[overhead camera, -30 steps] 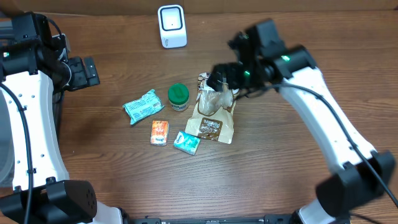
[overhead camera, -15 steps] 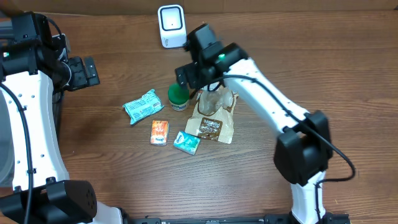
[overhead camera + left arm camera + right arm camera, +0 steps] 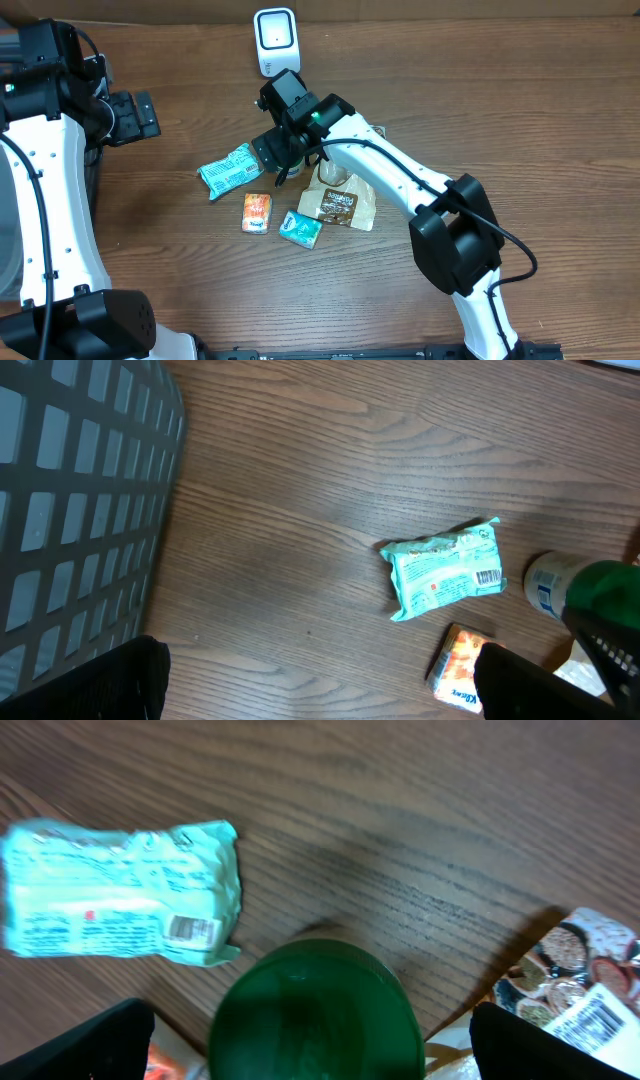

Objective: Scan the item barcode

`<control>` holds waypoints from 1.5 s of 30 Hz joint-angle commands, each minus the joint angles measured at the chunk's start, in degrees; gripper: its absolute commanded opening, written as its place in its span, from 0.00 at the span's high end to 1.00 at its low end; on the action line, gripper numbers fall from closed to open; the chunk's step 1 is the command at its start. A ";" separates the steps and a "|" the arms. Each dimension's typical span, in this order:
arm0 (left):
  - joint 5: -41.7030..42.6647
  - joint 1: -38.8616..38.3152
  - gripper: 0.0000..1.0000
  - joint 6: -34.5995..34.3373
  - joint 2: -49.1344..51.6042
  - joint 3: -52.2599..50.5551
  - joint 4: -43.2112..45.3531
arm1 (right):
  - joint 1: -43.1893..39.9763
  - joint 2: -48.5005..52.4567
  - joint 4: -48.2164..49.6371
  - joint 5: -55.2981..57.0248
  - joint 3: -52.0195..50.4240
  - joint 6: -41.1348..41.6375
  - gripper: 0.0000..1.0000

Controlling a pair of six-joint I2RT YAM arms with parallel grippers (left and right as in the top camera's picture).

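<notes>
Right gripper (image 3: 272, 158) has swung left, off the brown bag (image 3: 340, 203); its jaws stand wide directly above one green-lidded jar (image 3: 310, 1010) on the tabletop (image 3: 500, 120). Left to right: one mesh basket (image 3: 70, 510), left gripper (image 3: 143, 115) spread wide and empty, large teal packet (image 3: 230, 170), orange packet (image 3: 257, 212), small teal packet (image 3: 300, 230).

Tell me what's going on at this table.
The right claw hovers open just above the green-lidded jar, gripping nothing. The left claw sits open off to the side, away from the items. A mint packet, an orange packet, a small teal packet and a brown bag lie around the jar. No item is at the white scanner.
</notes>
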 commanded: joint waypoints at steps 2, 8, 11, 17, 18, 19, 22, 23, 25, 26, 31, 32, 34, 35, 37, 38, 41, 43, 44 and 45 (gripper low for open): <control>-0.20 0.22 0.00 0.48 -1.03 0.87 0.07 | -0.28 1.01 0.00 0.90 0.90 -3.93 0.04; -0.20 0.22 0.01 0.48 -1.03 0.87 0.07 | -0.13 0.98 -1.99 0.92 0.90 -9.86 0.23; -0.20 0.22 0.00 0.48 -1.03 0.87 0.07 | -0.13 0.98 -3.50 0.92 0.90 -13.53 0.36; -0.20 0.22 0.00 0.48 -1.03 0.87 0.07 | -0.02 0.63 -5.35 0.85 0.92 -19.87 0.42; -0.20 0.22 0.00 0.48 -1.03 0.85 0.07 | 0.02 0.52 -5.73 0.72 0.96 -21.31 0.42; -0.20 0.22 0.01 0.48 -1.03 0.85 0.07 | 0.09 0.31 -6.27 0.44 1.07 -23.28 0.42; -0.20 0.20 0.00 0.46 -1.03 0.85 0.07 | 0.09 -0.52 -8.76 -2.21 1.27 -31.52 0.39; -0.20 0.22 0.01 0.48 -1.03 0.85 0.07 | 0.09 -0.83 -9.35 -2.56 1.27 -32.94 0.38; -0.20 0.22 0.01 0.48 -1.03 0.85 0.07 | 0.13 -1.77 -10.86 -2.95 1.27 -35.82 0.35; -0.20 0.22 0.00 0.48 -1.03 0.87 0.07 | 0.13 -2.10 -11.32 -3.02 1.27 -36.54 0.35; -0.20 0.22 0.01 0.46 -1.03 0.85 0.07 | 0.13 -3.69 -12.15 -4.94 1.27 -37.33 0.29; -0.20 0.22 0.00 0.48 -1.03 0.87 0.07 | 0.13 -3.98 -12.11 -5.86 1.27 -36.85 0.23; -0.20 0.22 0.01 0.48 -1.03 0.87 0.07 | 0.11 -4.33 -11.45 -6.19 1.29 -32.17 0.09; -0.20 0.22 0.01 0.48 -1.03 0.85 0.07 | 0.13 -4.46 -11.13 -6.19 1.29 -28.81 0.08; -0.20 0.22 0.01 0.48 -1.03 0.85 0.07 | 0.02 -4.55 -10.19 -6.19 1.29 -20.24 0.00; -0.20 0.22 0.00 0.48 -1.03 0.87 0.07 | 0.00 -4.55 -9.97 -6.19 1.29 -16.02 0.00; -0.20 0.22 0.00 0.48 -1.03 0.87 0.07 | 0.00 -4.55 -9.77 -6.21 1.27 -7.69 0.00; -0.20 0.22 0.00 0.48 -1.03 0.87 0.07 | 0.00 -4.52 -9.53 -6.19 1.14 -6.12 0.00; -0.20 0.22 0.00 0.48 -1.03 0.85 0.07 | 0.00 -4.48 -9.35 -6.12 1.03 -6.05 0.00; -0.20 0.22 0.00 0.48 -1.03 0.87 0.07 | 0.00 -4.39 -9.14 -5.86 0.85 -6.08 0.00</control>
